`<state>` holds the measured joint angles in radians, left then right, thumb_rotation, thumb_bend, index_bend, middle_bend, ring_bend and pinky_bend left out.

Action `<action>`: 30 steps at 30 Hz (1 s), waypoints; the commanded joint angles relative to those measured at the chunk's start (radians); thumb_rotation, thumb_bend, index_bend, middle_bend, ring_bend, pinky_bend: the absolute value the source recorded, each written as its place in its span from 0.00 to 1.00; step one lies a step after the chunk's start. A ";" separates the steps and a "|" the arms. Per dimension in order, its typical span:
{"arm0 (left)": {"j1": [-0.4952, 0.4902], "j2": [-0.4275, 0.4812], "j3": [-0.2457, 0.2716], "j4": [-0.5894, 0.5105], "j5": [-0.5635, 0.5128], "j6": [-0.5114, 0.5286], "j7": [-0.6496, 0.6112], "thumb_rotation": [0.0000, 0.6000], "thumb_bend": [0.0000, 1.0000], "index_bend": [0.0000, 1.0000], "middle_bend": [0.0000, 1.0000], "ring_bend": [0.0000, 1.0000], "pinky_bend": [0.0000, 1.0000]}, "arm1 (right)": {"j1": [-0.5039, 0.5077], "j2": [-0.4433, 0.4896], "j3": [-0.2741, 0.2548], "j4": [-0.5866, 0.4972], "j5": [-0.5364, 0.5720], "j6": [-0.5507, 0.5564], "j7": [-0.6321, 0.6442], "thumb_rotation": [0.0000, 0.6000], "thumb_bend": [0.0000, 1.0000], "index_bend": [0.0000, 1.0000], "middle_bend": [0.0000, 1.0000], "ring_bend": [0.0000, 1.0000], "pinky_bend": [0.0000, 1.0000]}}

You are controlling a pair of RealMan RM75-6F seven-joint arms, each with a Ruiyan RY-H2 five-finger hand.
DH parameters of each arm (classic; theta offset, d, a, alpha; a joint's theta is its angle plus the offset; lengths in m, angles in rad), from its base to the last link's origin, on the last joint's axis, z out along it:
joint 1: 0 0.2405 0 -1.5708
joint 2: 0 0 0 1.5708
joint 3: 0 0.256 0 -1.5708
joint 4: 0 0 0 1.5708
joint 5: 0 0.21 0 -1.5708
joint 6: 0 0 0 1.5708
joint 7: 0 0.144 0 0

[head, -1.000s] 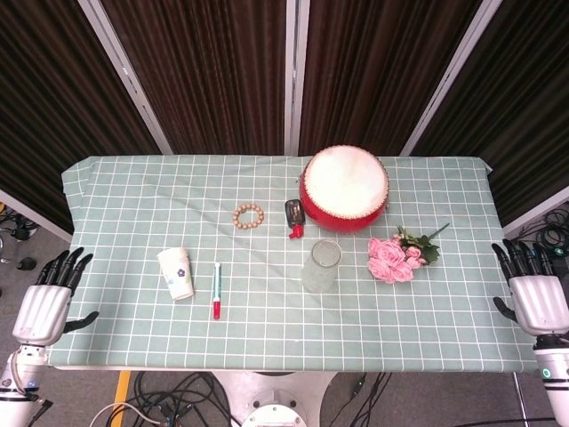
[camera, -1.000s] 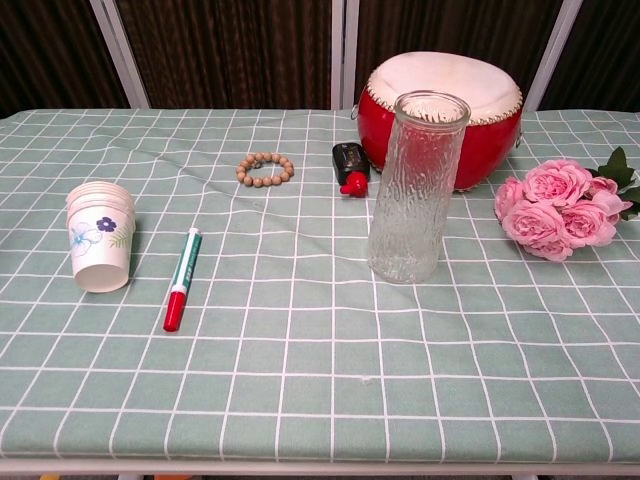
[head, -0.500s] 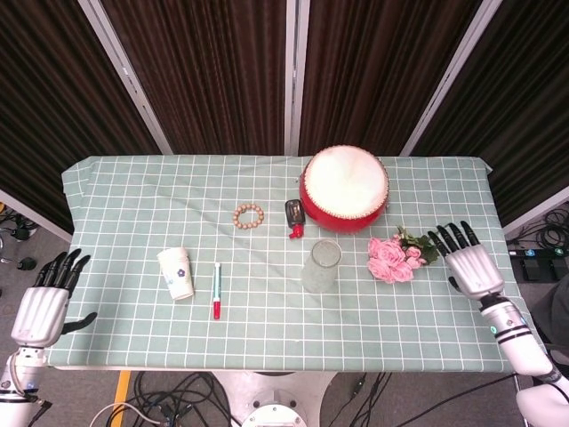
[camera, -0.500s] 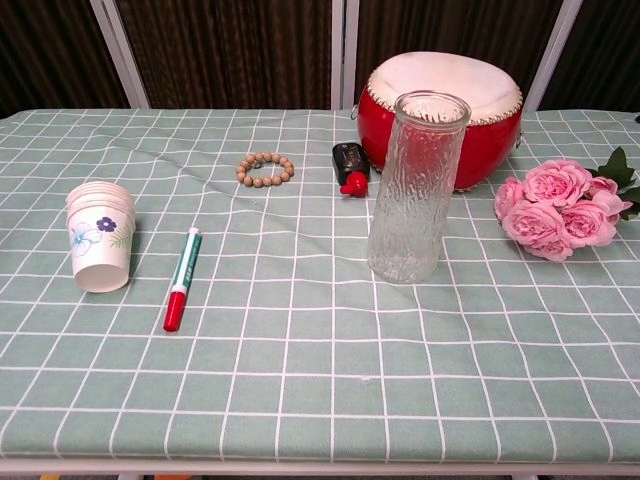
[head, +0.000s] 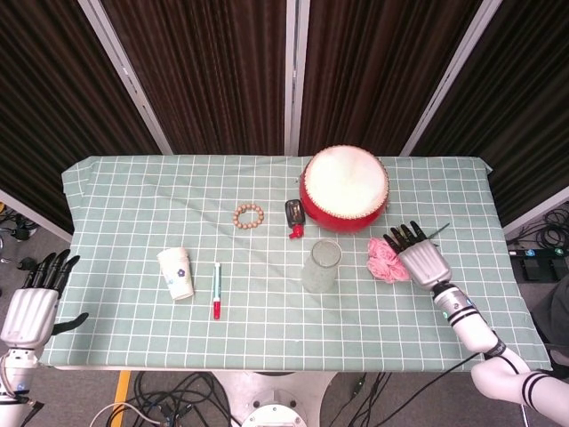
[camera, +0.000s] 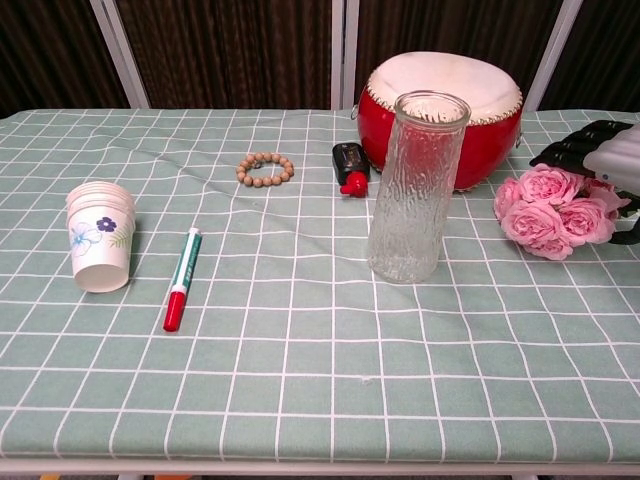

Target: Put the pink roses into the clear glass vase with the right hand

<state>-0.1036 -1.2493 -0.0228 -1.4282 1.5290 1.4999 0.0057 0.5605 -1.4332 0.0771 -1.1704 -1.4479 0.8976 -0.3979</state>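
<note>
Fingers spread and holding nothing, the right hand [head: 421, 259] hovers over the roses [camera: 552, 211] lying on the table [head: 267, 311]. Just left of them stands the upright vase [camera: 414, 190]; the left hand [head: 32, 302], also open, hangs off the table's corner.

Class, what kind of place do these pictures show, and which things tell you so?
Probably a robot test lab: a table with unrelated props, dark curtains behind, and loose cables on the floor.
</note>
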 commanded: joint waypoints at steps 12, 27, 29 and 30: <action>0.008 -0.001 0.001 0.039 0.001 0.007 -0.051 1.00 0.02 0.09 0.02 0.00 0.15 | 0.014 -0.111 -0.021 0.125 -0.019 0.056 0.024 1.00 0.11 0.00 0.20 0.00 0.00; 0.004 -0.008 0.005 0.043 0.004 -0.007 -0.046 1.00 0.02 0.09 0.02 0.00 0.15 | 0.009 -0.172 -0.039 0.251 -0.077 0.161 0.127 1.00 0.26 0.01 0.51 0.06 0.00; 0.004 -0.007 0.005 0.042 0.005 -0.007 -0.046 1.00 0.02 0.09 0.02 0.00 0.15 | 0.009 -0.174 -0.040 0.259 -0.086 0.177 0.148 1.00 0.27 0.03 0.54 0.08 0.00; 0.004 -0.007 0.005 0.041 0.005 -0.007 -0.046 1.00 0.02 0.09 0.02 0.00 0.15 | 0.008 -0.173 -0.041 0.262 -0.090 0.184 0.156 1.00 0.27 0.04 0.55 0.09 0.00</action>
<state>-0.0997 -1.2558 -0.0174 -1.3868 1.5341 1.4927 -0.0407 0.5689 -1.6039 0.0385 -0.9158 -1.5295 1.0697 -0.2530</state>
